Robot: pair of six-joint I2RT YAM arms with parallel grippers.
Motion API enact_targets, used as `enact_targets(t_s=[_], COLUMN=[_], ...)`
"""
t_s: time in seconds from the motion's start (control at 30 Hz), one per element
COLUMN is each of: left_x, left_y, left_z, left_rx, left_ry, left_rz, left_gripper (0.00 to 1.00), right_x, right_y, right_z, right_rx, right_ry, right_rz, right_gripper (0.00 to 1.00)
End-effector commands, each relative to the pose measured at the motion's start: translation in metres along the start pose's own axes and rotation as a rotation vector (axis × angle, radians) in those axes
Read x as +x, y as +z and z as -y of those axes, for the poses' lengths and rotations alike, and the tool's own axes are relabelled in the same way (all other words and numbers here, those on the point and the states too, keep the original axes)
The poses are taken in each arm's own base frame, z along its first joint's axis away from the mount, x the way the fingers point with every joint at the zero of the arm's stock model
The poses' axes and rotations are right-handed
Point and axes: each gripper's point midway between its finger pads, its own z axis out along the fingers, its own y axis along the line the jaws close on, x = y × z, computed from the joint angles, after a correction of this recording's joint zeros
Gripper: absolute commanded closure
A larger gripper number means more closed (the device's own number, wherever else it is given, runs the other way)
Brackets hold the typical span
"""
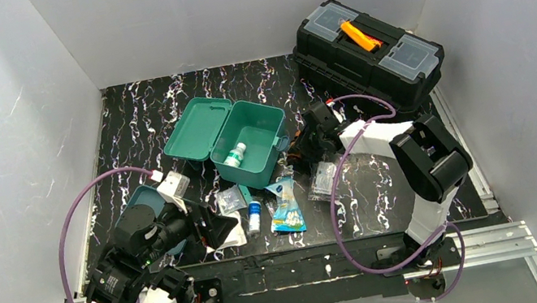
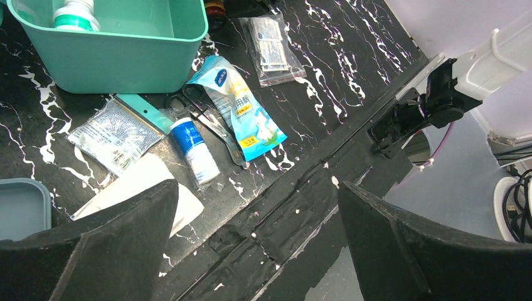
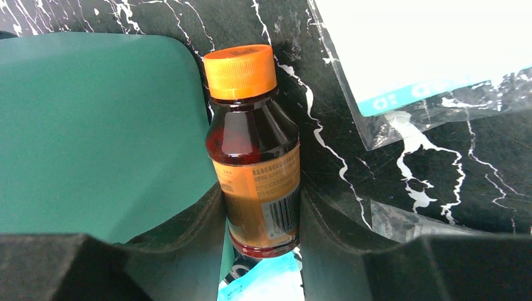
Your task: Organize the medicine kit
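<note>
1. Right wrist view had the right fingers [image 3: 339, 244] pinched on both sides of a brown bottle [image 3: 254, 169], right beside the medicine kit [image 1: 252, 172] wall. My guess is it was about to be lifted in.
2. That medicine kit sat open mid-counter [image 1: 136, 116], toward the far edge, with one white bottle [image 1: 235, 155] inside.
3. Meanwhile the left fingers [image 2: 113, 238] gaped wide and empty over the near edge, with loose packets [image 2: 241, 106] just ahead.
</note>
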Motion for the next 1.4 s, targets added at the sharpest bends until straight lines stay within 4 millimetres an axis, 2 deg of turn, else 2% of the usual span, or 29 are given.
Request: enact_targets(t_s=[0.0,0.2,0.33,0.53,0.73,0.87,1.0,1.1,1.27,1.37], left_x=[0.002,0.001,0.001,0.000,-0.002,-0.004,-0.005,-0.006,-0.007,-0.007], left_y=[0.001,0.000,-0.001,-0.004,-0.008,-0.012,-0.015,-0.018,-0.020,-0.020], left_z=[0.000,0.000,0.000,0.001,-0.003,-0.003,-0.004,-0.005,-0.007,-0.007], left_rx=[0.007,0.003,0.003,0.005,-0.017,-0.024,-0.028,-0.035,-0.047,-0.051], left_ry=[0.005,0.006,0.007,0.010,0.010,0.012,0.012,0.013,0.013,0.013], left_rz=[-0.007,0.004,0.008,0.019,0.049,0.066,0.088,0.103,0.118,0.119], left_gripper=[0.02,0.02,0.02,0.02,0.02,0.02,0.02,0.02,0.02,0.02], right_x=[-0.013,-0.022,-0.027,-0.024,-0.011,0.000,0.005,0.011,0.023,0.028], right_y=[-0.017,-0.051,-0.082,-0.129,-0.160,-0.163,-0.156,-0.143,-0.110,-0.091], right_z=[-0.009,-0.007,-0.016,-0.054,-0.104,-0.137,-0.166,-0.182,-0.201,-0.204], right_rx=[-0.032,-0.038,-0.066,-0.171,-0.260,-0.283,-0.296,-0.298,-0.270,-0.233], right_ry=[-0.028,-0.082,-0.134,-0.203,-0.258,-0.289,-0.287,-0.274,-0.265,-0.265], right_rz=[0.055,0.121,0.166,0.197,0.215,0.197,0.192,0.172,0.124,0.108], right_gripper=[0.77,0.86,0.87,0.89,0.90,0.90,0.89,0.89,0.89,0.89])
